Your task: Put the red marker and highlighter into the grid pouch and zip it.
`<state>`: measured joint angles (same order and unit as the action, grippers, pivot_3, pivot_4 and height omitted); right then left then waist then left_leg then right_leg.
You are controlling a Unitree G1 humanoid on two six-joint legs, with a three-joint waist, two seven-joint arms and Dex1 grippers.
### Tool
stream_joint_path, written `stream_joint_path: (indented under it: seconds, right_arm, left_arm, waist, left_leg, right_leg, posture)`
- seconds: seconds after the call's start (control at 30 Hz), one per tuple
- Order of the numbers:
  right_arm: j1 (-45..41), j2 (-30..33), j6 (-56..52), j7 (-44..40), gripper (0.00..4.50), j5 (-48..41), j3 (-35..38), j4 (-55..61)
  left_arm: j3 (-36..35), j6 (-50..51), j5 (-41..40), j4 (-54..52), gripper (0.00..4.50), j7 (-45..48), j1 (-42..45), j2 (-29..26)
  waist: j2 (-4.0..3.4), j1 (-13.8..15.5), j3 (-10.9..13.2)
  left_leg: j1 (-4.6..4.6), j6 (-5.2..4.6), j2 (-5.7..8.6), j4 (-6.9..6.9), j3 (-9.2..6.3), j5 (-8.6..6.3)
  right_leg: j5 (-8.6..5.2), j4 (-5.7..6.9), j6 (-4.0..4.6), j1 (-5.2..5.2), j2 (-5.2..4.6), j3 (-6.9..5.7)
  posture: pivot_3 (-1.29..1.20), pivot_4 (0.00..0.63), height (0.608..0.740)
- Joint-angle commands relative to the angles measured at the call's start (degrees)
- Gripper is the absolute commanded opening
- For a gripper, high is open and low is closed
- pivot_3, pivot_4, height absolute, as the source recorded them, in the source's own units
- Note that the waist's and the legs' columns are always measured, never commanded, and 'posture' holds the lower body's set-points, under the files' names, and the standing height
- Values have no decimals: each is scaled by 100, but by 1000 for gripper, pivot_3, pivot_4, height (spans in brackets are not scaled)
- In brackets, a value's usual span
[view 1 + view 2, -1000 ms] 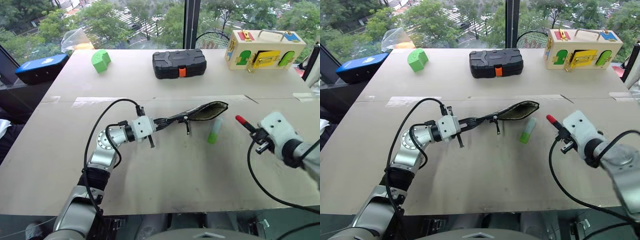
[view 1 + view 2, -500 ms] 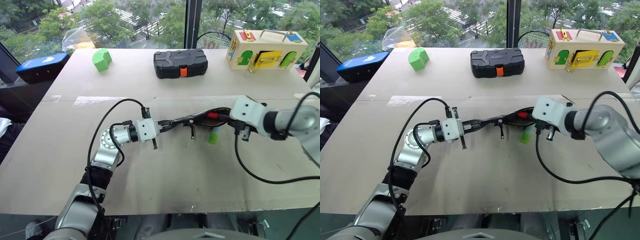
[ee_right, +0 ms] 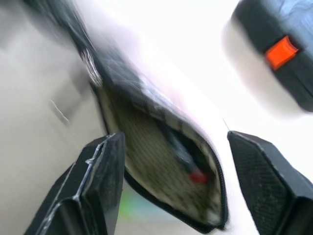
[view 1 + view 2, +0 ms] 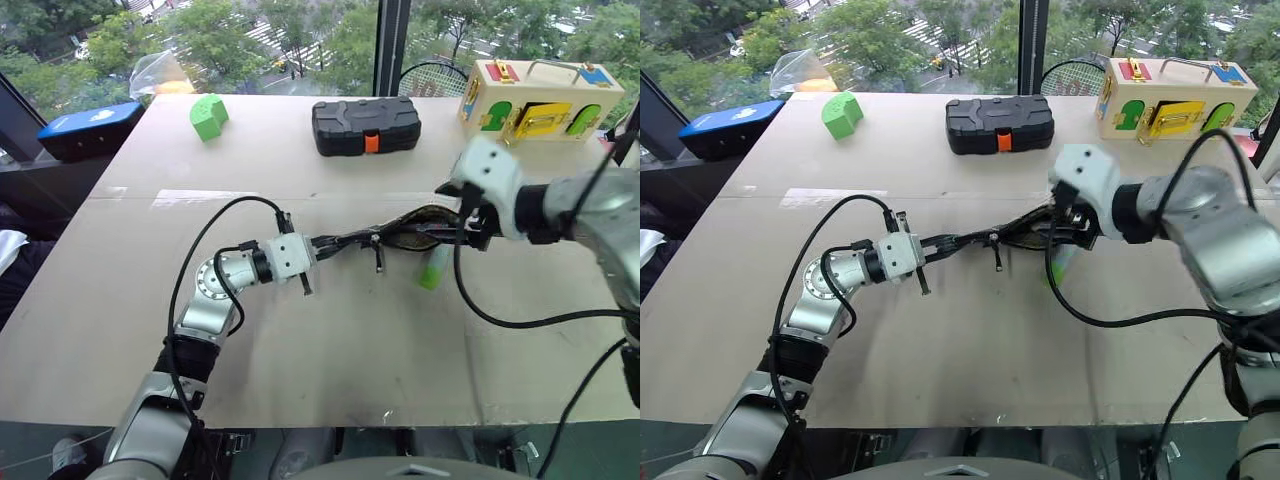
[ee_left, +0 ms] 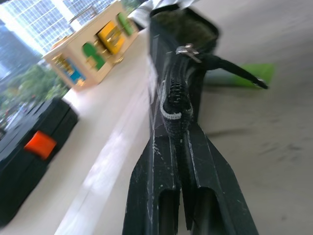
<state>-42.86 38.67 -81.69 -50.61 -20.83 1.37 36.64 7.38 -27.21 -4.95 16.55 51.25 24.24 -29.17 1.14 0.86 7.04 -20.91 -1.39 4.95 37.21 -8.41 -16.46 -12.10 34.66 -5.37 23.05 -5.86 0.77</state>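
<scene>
Level, the left arm (image 4: 300, 258) pinches the grid pouch (image 4: 415, 226) edge.

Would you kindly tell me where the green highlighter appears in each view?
Left eye view: highlighter on the table, robot-side of the grid pouch's open end.
Right eye view: same spot.
Left wrist view: green strip beside the pouch's far end.
Right wrist view: green blur past the pouch mouth's rim.
Shared landmark: black case with orange latch.
</scene>
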Motion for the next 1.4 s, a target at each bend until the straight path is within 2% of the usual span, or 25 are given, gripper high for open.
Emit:
stream_joint_path:
  seconds: [0.03,0.23,0.37,0.57,0.7,0.8,0.83,1.0,1.1,1.17,1.23,1.33,1.37,1.4]
  right_arm:
    - [517,-847,-1020,1060,3377,250,514,567]
    - [1315,-2871,-1081,3679,3377,1596,97,535]
    - [1650,-3723,-945,4753,3377,2189,-161,140]
    - [1791,-4252,-711,5261,3377,2415,-145,-519]
    - [1996,-4142,-402,5254,3377,2403,-151,-947]
    - [2120,-4061,-314,5117,2522,2277,-162,-913]
    - [2145,-3982,-317,5055,2092,2233,-168,-855]
    - [2316,-2731,-573,4389,102,1859,-198,-239]
    - [2436,-1987,-604,3928,102,1579,-1,145]
    - [2479,-1571,-759,3556,102,1326,169,352]
    - [2349,-1715,-849,3356,102,1121,515,343]
    - [2135,-2290,-900,3530,873,1128,948,284]
    - [2070,-2493,-912,3692,1263,1223,1023,288]
    - [2010,-2688,-929,3850,1835,1312,1090,297]
  left_arm:
    - [-281,83,103,28,0,-343,121,-120]
    - [-315,23,360,149,0,-599,227,-221]
    - [-276,-18,395,158,0,-581,284,-228]
    - [-227,-41,404,103,0,-531,235,-227]
    - [-197,-71,400,25,0,-497,175,-211]
    - [-171,-58,310,-24,0,-408,139,-200]
    - [-163,-47,258,-50,0,-358,119,-194]
    - [-137,-5,127,-153,0,-232,29,-157]
    - [-113,-36,106,-117,0,-198,41,-132]
    - [-91,-52,102,-71,0,-187,75,-98]
    - [-68,-69,105,-34,0,-183,92,-56]
    - [-61,-81,118,-21,0,-173,100,-17]
    - [-68,-74,123,-25,0,-174,103,-11]
    - [-79,-67,128,-31,0,-178,103,-8]
  waist:
    - [8,-1,-6]
    - [-2,-21,-2]
    - [2,-23,-6]
    - [1,-82,-6]
    - [3,-156,-11]
    - [2,-156,-14]
    - [0,-155,-15]
    - [-4,-125,-15]
    - [6,-115,-21]
    - [-13,-164,-12]
    - [-16,-173,-10]
    - [-11,-188,-14]
    - [-12,-177,-13]
    - [-12,-168,-13]
  left_leg:
    - [1,0,0,2,0,0]
    - [0,2,10,3,20,2]
    - [1,5,11,-2,19,3]
    - [3,6,34,-2,22,4]
    - [4,6,34,-4,21,4]
    - [6,6,34,-4,19,4]
    - [6,6,34,-3,18,4]
    - [11,4,35,7,13,4]
    - [11,3,37,8,6,4]
    - [12,4,37,0,8,4]
    - [9,4,36,-8,8,4]
    - [16,4,34,-10,0,4]
    - [16,4,32,-8,0,4]
    - [16,4,30,-7,0,4]
  right_leg:
    - [0,5,0,0,0,0]
    - [0,30,0,24,-4,25]
    - [0,34,0,29,-3,20]
    - [0,37,0,34,-4,18]
    - [0,38,0,34,-4,18]
    - [0,38,0,32,-4,16]
    - [0,38,0,30,-4,15]
    - [0,33,0,15,-7,12]
    - [0,30,0,8,-7,5]
    - [0,29,0,12,-7,6]
    - [0,28,0,20,-6,14]
    - [0,28,0,17,3,20]
    - [1,29,0,17,4,21]
    - [1,31,0,21,3,22]
  posture:
    - [0,150,740]
    - [0,150,740]
    - [0,150,740]
    - [0,150,740]
    - [0,150,740]
    - [0,150,740]
    - [0,150,740]
    - [0,150,740]
    - [0,150,740]
    - [0,150,740]
    - [0,150,740]
    - [0,150,740]
    - [0,150,740]
    - [0,150,740]
